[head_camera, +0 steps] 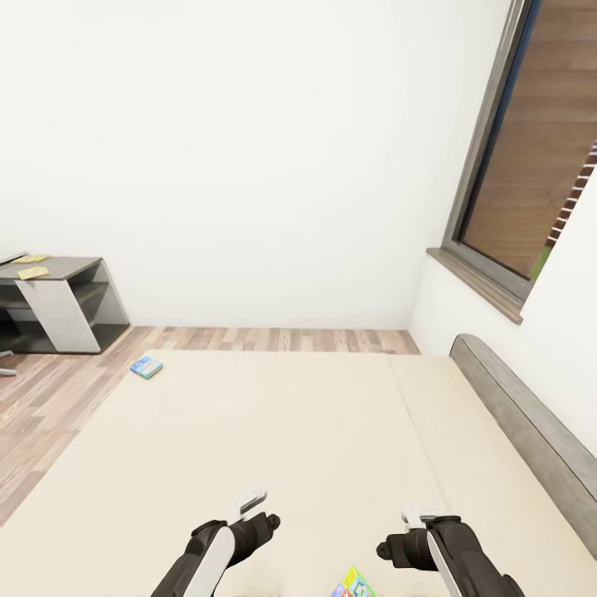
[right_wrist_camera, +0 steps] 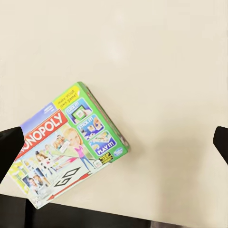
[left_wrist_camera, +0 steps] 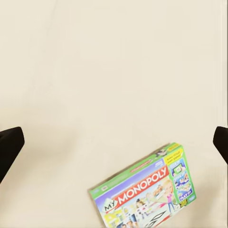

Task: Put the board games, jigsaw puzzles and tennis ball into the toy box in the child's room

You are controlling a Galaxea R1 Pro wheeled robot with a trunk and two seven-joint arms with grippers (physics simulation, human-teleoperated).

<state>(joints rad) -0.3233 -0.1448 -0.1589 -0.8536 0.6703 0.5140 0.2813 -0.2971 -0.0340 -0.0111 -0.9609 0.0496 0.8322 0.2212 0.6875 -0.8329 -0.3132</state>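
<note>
On the beige bed (head_camera: 332, 431) lies the green-edged Monopoly board game (left_wrist_camera: 145, 197) (right_wrist_camera: 69, 145), flat near the mattress's near edge; a corner of this box (head_camera: 352, 584) shows between my two arms. A smaller blue board game (head_camera: 146, 366) lies at the mattress's far left corner. My left gripper (left_wrist_camera: 114, 142) hangs open above the mattress, with the Monopoly box just off to one side. Over the same box my right gripper (right_wrist_camera: 114, 142) is open too, one dark fingertip (right_wrist_camera: 9, 147) over the box's end. Neither holds anything. The toy box and the tennis ball are out of view.
The grey headboard (head_camera: 531, 431) runs along the bed's right side under a window (head_camera: 531, 166). At far left stands the table's low dark-grey section (head_camera: 83, 267) with small flat yellowish things (head_camera: 33, 271) on it. Wood-plank floor (head_camera: 50, 406) lies between it and the bed.
</note>
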